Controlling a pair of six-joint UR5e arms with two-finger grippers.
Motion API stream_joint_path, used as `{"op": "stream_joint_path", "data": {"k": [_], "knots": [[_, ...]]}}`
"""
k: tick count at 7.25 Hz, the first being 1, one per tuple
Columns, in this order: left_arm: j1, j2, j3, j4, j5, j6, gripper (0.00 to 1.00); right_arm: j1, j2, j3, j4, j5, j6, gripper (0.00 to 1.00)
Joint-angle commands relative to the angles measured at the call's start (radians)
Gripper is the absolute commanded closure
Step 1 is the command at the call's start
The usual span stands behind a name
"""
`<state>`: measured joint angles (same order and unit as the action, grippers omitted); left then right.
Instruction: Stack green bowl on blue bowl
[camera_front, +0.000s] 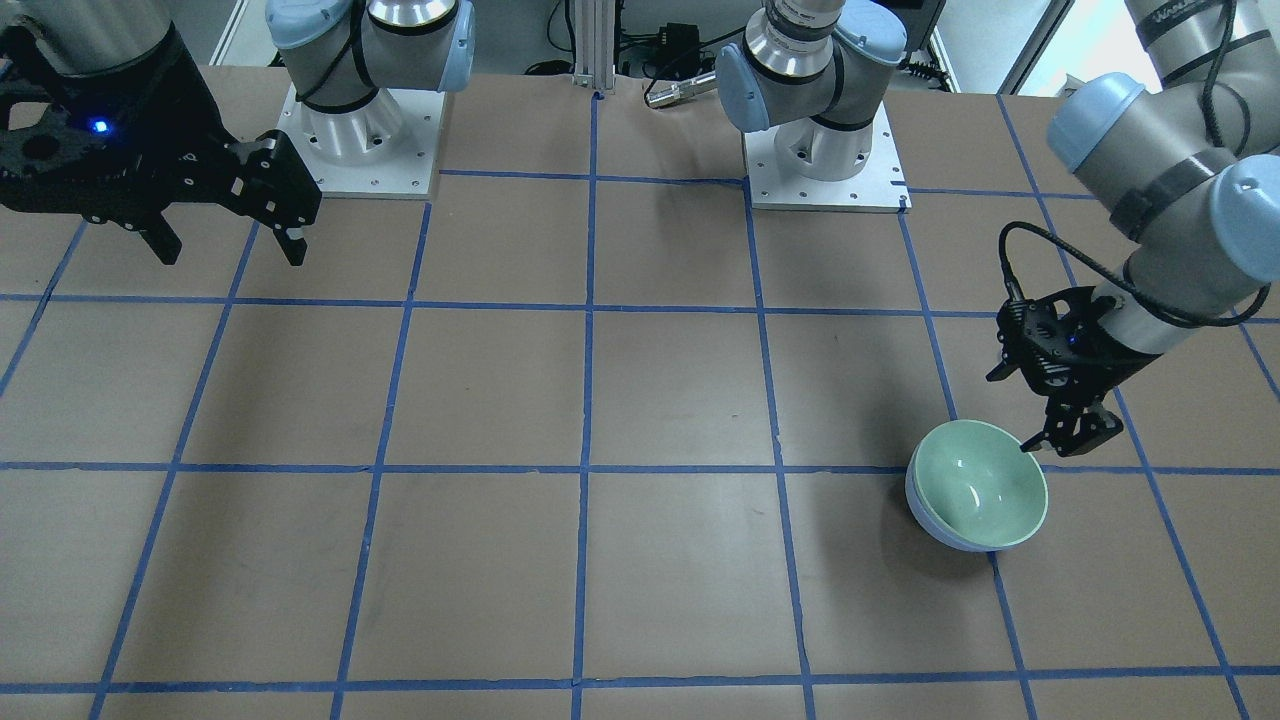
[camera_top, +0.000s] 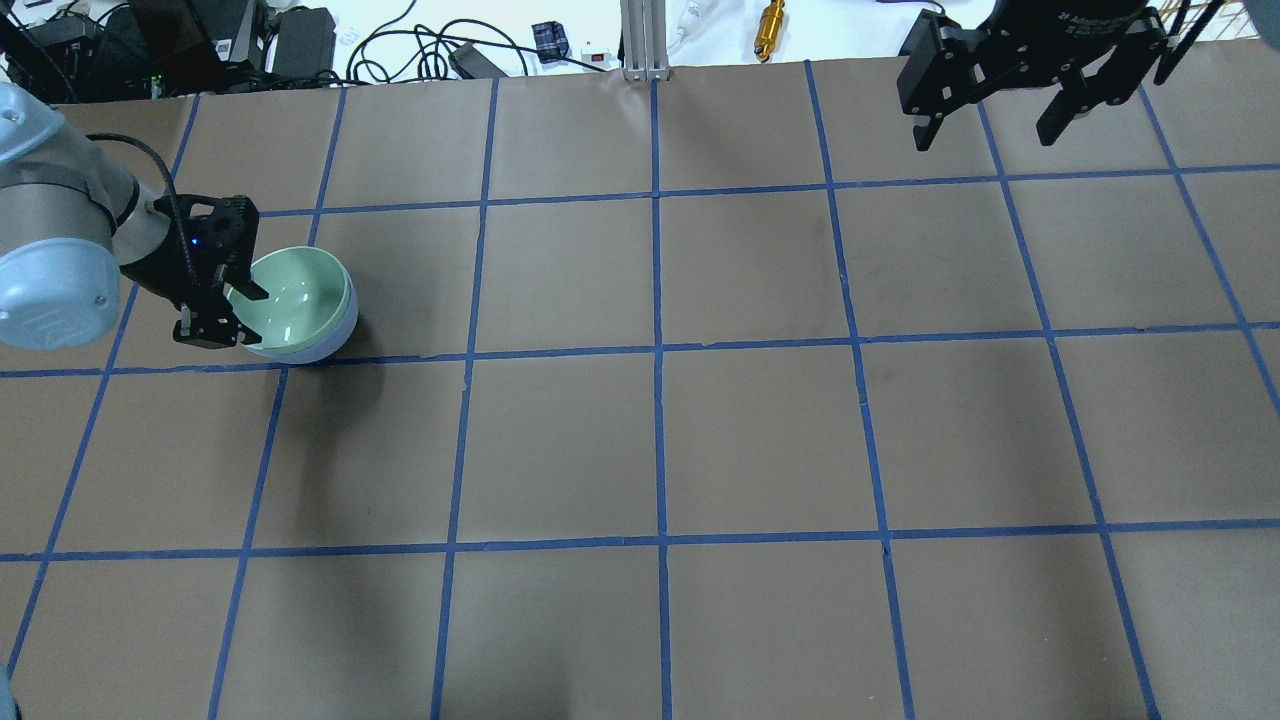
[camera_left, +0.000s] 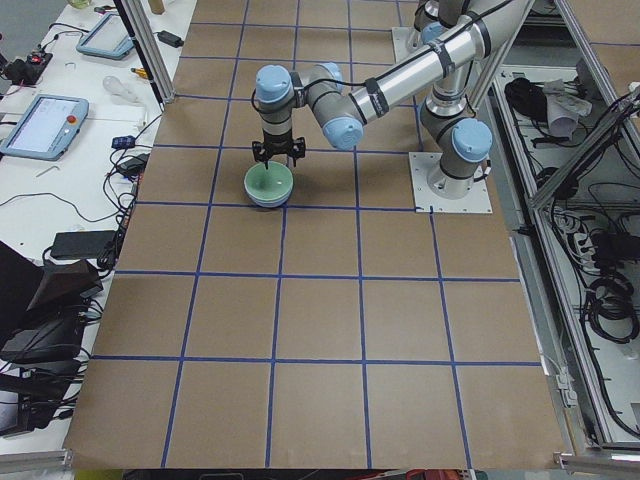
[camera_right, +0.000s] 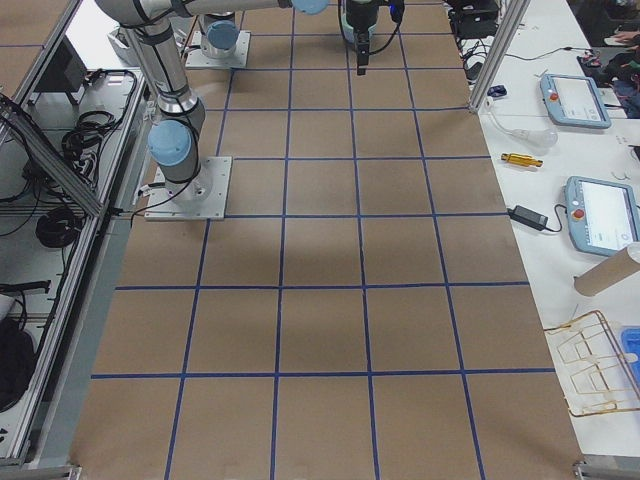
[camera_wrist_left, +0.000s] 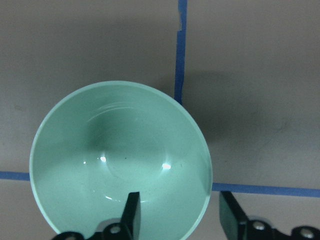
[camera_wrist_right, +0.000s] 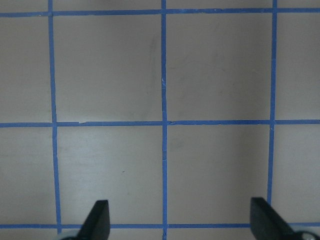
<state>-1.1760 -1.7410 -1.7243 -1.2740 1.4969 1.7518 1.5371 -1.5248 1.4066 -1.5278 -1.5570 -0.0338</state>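
Observation:
The green bowl (camera_front: 980, 485) sits nested inside the blue bowl (camera_front: 932, 528), on the table on my left side. Only the blue bowl's outer wall shows under the green rim, also in the overhead view (camera_top: 328, 342). My left gripper (camera_front: 1060, 440) is open and is above the green bowl's near rim, with both fingers clear of the bowl (camera_wrist_left: 120, 160). My right gripper (camera_front: 232, 255) is open and empty, held high over the far right of the table (camera_top: 985, 135).
The brown table carries a grid of blue tape (camera_top: 657, 350). The two arm bases (camera_front: 360, 130) (camera_front: 820, 150) stand at the robot's edge. Cables and small tools (camera_top: 770, 20) lie beyond the far edge.

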Motion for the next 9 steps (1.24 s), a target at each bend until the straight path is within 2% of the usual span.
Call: {"op": "stream_joint_path", "data": {"k": [1, 2, 4, 5, 6, 7, 8, 9], "knots": [[-0.022, 0.072, 0.165, -0.29, -0.03, -0.24, 0.0, 0.0, -0.001, 0.0, 0.0, 0.0, 0.0, 0.0], [-0.028, 0.125, 0.178, -0.362, -0.035, -0.352, 0.0, 0.0, -0.001, 0.0, 0.0, 0.0, 0.0, 0.0], [-0.132, 0.202, 0.163, -0.37, -0.032, -0.72, 0.0, 0.0, 0.0, 0.0, 0.0, 0.0, 0.0, 0.0], [-0.228, 0.207, 0.164, -0.369, -0.018, -0.97, 0.0, 0.0, -0.001, 0.0, 0.0, 0.0, 0.0, 0.0], [-0.305, 0.21, 0.164, -0.367, -0.008, -1.105, 0.0, 0.0, -0.001, 0.0, 0.0, 0.002, 0.0, 0.0], [-0.342, 0.196, 0.166, -0.361, 0.04, -1.253, 0.0, 0.0, -0.001, 0.0, 0.0, 0.002, 0.0, 0.0], [-0.349, 0.184, 0.172, -0.358, 0.051, -1.46, 0.0, 0.0, -0.001, 0.0, 0.0, 0.002, 0.0, 0.0], [-0.365, 0.173, 0.175, -0.332, 0.046, -1.574, 0.0, 0.0, -0.001, 0.0, 0.0, 0.002, 0.0, 0.0]]}}
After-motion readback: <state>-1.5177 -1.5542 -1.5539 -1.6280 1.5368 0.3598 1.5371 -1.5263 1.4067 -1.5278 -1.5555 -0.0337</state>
